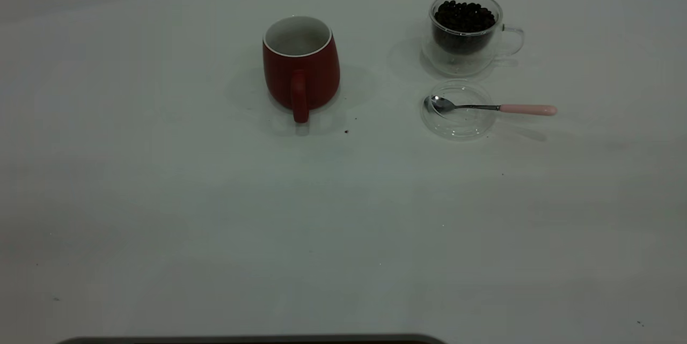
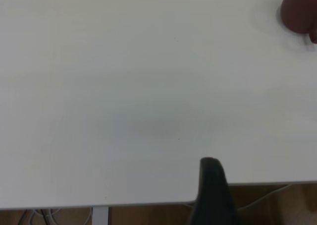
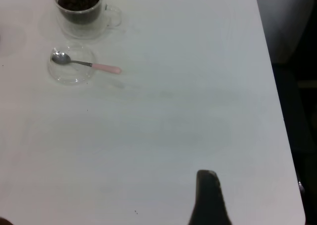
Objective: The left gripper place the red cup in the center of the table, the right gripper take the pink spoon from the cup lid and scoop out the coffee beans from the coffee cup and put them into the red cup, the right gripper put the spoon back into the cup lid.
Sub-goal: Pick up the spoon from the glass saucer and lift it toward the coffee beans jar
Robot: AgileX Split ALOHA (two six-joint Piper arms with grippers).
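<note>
Red cup [image 1: 301, 65] upright, mid-bench toward far edge; pink spoon [image 1: 491, 108] on cup lid [image 1: 457, 124]; coffee cup [image 1: 465, 30] behind lid; both grippers' state: cannot tell.

Wide bare table [image 1: 214, 236] lay open before me. The red cup [image 1: 300, 65] stood alone mid-table, reachable all round. Coffee cup [image 1: 466, 30] crowded just behind the lid [image 1: 458, 118]; the spoon's [image 1: 491, 107] pink handle jutted clear outward.
</note>
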